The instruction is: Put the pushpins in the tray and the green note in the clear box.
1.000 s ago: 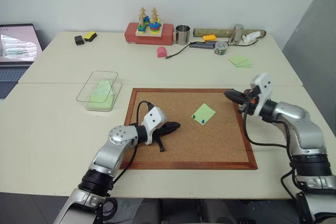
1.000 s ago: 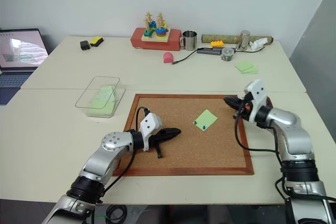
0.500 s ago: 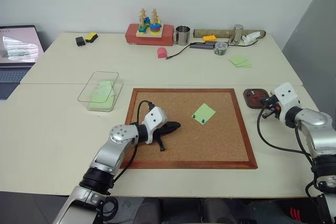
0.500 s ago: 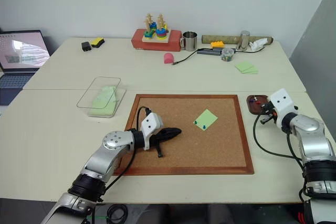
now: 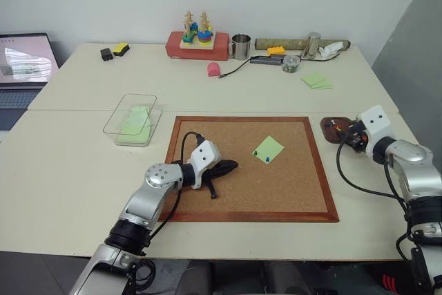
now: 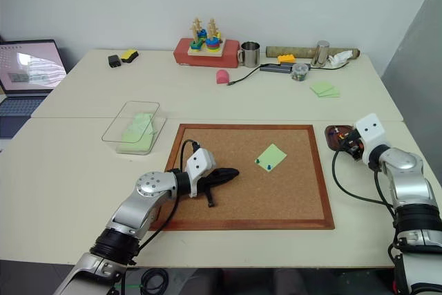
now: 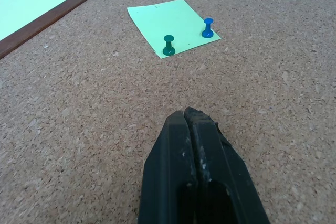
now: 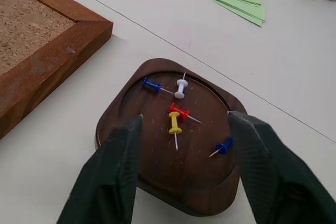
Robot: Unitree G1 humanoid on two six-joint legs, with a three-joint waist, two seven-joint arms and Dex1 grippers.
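My right gripper (image 8: 181,171) hangs just above the small dark brown wooden tray (image 8: 118,129), its two black fingers spread apart and holding nothing. In the tray I see five pushpins (image 8: 175,121): two blue, one white, one red, one yellow. The tray sits on the cream table (image 5: 76,170), just off the right edge of the large wood-framed cork board (image 5: 248,170). My left gripper (image 7: 195,174) lies low over the cork with fingers pressed together and empty. Ahead of it the light green square paper note (image 7: 171,26) is pinned to the board by a dark green pin (image 7: 168,45) and a blue pin (image 7: 208,27). The cork between is bare. The transparent rectangular plastic box (image 5: 131,119) stands left of the board with green paper inside. A pile of green notes (image 5: 316,79), a steel mug (image 5: 239,45) and a red toy block (image 5: 197,44) lie far back.
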